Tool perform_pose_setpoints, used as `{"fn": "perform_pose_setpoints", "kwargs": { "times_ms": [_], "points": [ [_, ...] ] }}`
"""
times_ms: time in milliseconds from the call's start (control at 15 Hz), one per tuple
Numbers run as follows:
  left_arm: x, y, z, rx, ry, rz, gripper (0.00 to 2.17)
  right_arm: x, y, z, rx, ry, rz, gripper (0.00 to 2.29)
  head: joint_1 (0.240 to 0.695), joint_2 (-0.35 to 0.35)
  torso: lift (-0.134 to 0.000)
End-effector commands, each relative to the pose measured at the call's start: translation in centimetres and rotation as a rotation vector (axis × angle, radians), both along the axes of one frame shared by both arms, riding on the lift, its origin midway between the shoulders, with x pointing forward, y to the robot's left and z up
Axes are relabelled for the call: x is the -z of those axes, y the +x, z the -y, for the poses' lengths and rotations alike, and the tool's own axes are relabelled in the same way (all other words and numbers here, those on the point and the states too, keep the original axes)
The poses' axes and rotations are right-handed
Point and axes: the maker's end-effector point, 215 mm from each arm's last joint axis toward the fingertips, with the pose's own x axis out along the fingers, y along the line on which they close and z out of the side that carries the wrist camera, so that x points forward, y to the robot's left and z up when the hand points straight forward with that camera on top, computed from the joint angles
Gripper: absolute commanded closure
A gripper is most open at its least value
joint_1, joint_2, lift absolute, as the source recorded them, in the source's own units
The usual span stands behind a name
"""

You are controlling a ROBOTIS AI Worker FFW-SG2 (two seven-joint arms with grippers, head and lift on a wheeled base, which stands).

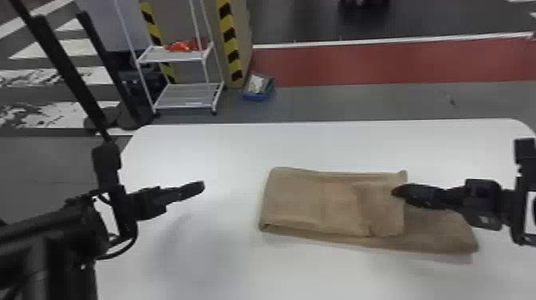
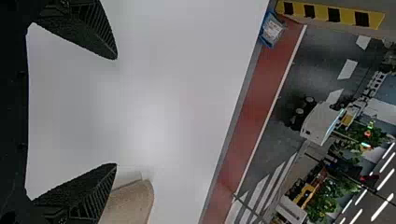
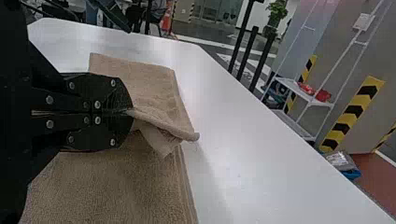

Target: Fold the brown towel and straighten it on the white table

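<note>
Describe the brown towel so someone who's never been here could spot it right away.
Start at the white table. Mostly on its right half, in the head view, lies the brown towel, folded into layers. Unlike the black right gripper pinching its upper layer, it is tan cloth.

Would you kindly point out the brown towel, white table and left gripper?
Brown towel (image 1: 295,199): head view, left folded part.
White table (image 1: 223,151): head view, bare surface.
Left gripper (image 2: 116,111): left wrist view, midway between fingertips.

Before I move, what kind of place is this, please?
Probably a workshop or robot test hall: striped pillar, wheeled rack, red floor lane beyond the white table.
</note>
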Motion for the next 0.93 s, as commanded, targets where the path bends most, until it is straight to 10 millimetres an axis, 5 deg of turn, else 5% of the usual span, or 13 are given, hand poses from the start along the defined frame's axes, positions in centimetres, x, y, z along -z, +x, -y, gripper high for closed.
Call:
{"fn": "perform_pose_setpoints", "kwargs": {
  "times_ms": [0,133,267,333,600,867],
  "points": [
    [0.3,-0.3,-0.2,-0.002,0.000,-0.006,0.06,0.4,-0.2,0.1,-0.002,-0.010,-0.014,1.17,0.695,0.158,-0.124],
    [0.3,-0.3,-0.3,-0.003,0.003,-0.006,0.06,-0.5,-0.2,0.1,-0.004,0.004,0.011,1.17,0.695,0.158,-0.124],
    [0.1,-0.3,-0.3,-0.002,0.003,-0.002,0.06,-5.4,1.0,3.1,0.063,0.045,0.135,1.17,0.695,0.159,-0.124],
    [0.2,-0.3,-0.5,-0.004,0.004,-0.004,0.06,-6.1,1.0,5.0,0.092,0.045,0.153,1.17,0.695,0.153,-0.124],
    [0.3,-0.4,0.0,0.001,-0.007,-0.006,0.06,-1.7,-0.8,5.3,0.089,0.018,0.054,1.17,0.695,0.104,-0.124],
    [0.7,-1.0,-0.2,0.001,0.000,-0.013,0.06,-0.9,-1.3,6.0,0.103,0.016,0.037,1.17,0.695,0.101,-0.124]
  ]
}}
